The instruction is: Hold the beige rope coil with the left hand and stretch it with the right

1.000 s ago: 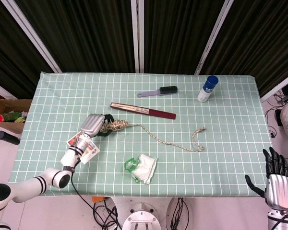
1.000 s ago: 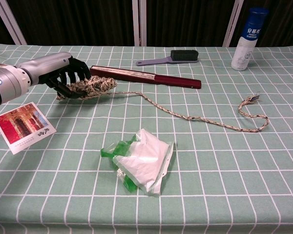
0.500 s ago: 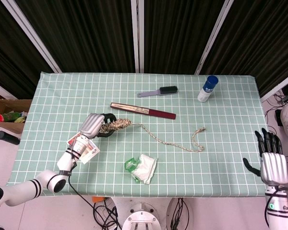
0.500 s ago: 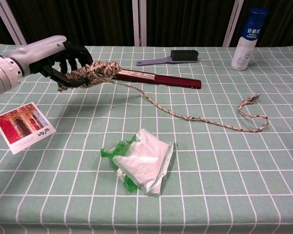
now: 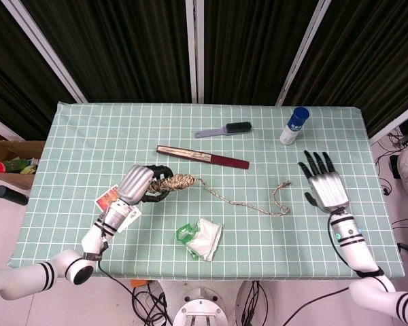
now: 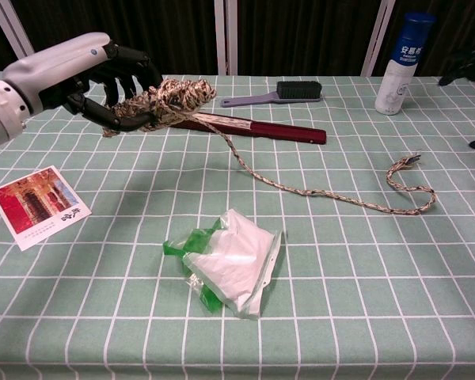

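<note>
Two hands are seen over the green checked tablecloth [image 5: 88,136]. The beige braided rope coil [image 6: 174,99] is gripped by the left hand [image 6: 95,75] and held raised above the cloth, just in front of the dark red closed fan [image 6: 245,125]; its loose tail is trailed rightward across the cloth. The right hand [image 5: 324,185] is held empty, fingers spread wide, near the rope's far end.

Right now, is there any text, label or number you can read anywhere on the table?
Bottle: blue characters printed down its white body, too blurred to read.
Picture card: a small mark in its white border, too small to read.
Nothing else shows text.
</note>
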Tool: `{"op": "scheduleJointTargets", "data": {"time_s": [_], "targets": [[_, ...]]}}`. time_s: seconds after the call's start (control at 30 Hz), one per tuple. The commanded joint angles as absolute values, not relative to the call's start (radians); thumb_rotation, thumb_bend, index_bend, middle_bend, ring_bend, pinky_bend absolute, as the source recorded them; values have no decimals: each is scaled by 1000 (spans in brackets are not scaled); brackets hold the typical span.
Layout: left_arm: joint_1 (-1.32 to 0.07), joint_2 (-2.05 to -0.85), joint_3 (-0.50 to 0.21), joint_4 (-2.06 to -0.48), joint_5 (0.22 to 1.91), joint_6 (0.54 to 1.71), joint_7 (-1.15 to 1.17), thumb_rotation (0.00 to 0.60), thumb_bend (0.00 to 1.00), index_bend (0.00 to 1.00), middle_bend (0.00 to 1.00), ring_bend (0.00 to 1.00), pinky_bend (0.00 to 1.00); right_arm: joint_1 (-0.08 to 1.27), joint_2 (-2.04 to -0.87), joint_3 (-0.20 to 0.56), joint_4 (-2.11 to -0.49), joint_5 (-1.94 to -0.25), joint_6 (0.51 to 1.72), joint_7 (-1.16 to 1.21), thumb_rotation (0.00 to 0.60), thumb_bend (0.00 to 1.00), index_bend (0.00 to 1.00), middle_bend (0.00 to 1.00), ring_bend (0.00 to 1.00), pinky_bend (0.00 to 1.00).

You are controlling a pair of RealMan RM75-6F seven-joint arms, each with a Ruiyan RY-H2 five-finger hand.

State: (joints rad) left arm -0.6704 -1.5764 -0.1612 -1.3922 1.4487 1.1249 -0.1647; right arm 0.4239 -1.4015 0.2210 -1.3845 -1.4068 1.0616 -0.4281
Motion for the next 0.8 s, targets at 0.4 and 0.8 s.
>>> {"op": "scheduleJointTargets", "data": {"time_s": [0.4, 0.8], "targets": [[-665, -1548, -171, -1431, 1436, 1135, -160, 600, 467, 727, 724, 576, 627, 534, -1587, 180, -1223, -1347, 978, -455, 600, 321, 318, 0, 0, 0], [-672, -1551, -170, -1417, 1429, 1118, -182, 600, 467, 727, 724, 576, 626, 549, -1636, 157, -1146, -1322, 984, -436, 600, 283, 408, 0, 0, 0]]}}
